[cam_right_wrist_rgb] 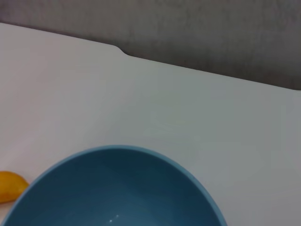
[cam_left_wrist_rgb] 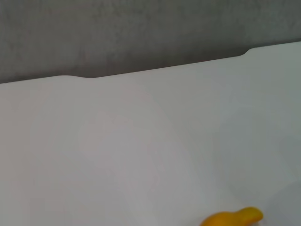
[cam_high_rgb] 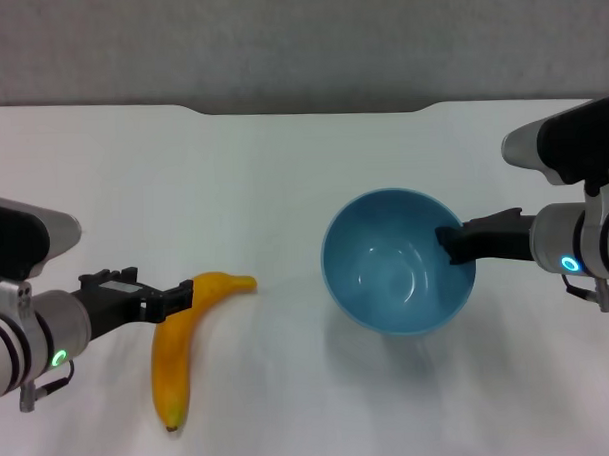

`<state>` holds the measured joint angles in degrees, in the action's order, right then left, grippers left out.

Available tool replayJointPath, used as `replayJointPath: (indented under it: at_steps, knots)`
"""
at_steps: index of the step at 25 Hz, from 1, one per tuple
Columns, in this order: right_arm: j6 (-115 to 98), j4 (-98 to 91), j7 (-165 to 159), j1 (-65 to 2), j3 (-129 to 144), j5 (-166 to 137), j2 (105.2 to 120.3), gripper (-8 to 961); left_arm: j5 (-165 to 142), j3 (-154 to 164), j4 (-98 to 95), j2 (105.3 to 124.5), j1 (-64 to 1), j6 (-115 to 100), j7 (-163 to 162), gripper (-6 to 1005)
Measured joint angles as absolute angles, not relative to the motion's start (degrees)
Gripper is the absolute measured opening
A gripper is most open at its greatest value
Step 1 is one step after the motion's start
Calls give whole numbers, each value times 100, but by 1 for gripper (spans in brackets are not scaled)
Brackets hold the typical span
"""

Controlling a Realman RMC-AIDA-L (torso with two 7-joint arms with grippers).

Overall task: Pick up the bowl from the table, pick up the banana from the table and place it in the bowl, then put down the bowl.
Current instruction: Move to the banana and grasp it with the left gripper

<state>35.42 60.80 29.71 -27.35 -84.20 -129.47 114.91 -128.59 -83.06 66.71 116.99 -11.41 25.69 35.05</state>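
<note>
- We see the white surface (cam_high_rgb: 282, 169) carrying only the banana.
- The bowl (cam_high_rgb: 391, 270), at three o'clock, seems tilted and lifted; our right hand (cam_high_rgb: 449, 243) pinches its rim. Glossy, so probably slippery.
- The banana (cam_high_rgb: 178, 342), at eight o'clock, lies flat; our left hand (cam_high_rgb: 183, 295) hovers open near its upper bend. It bruises easily, so grip gently.

Colours on the table

Light-blue bowl (cam_high_rgb: 398, 261) at 3 o'clock; yellow-orange banana (cam_high_rgb: 178, 342) at 8 o'clock; plain white table (cam_high_rgb: 263, 179); black grippers.
</note>
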Motion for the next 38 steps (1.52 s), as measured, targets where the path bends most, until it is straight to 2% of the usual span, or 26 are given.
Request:
replayJointPath:
  at_steps: [17,38]
  knots:
    - [3517,6178,2977,-2663,-8420,-12937,11494,47,-12783,-7809,5257,11724,-1783,1870,3254,838]
    - [3516,6168,2980,-2672,-8450,-12938,11494,57,-12788,-7804,5062,11719,-1876,1784,3179,812]
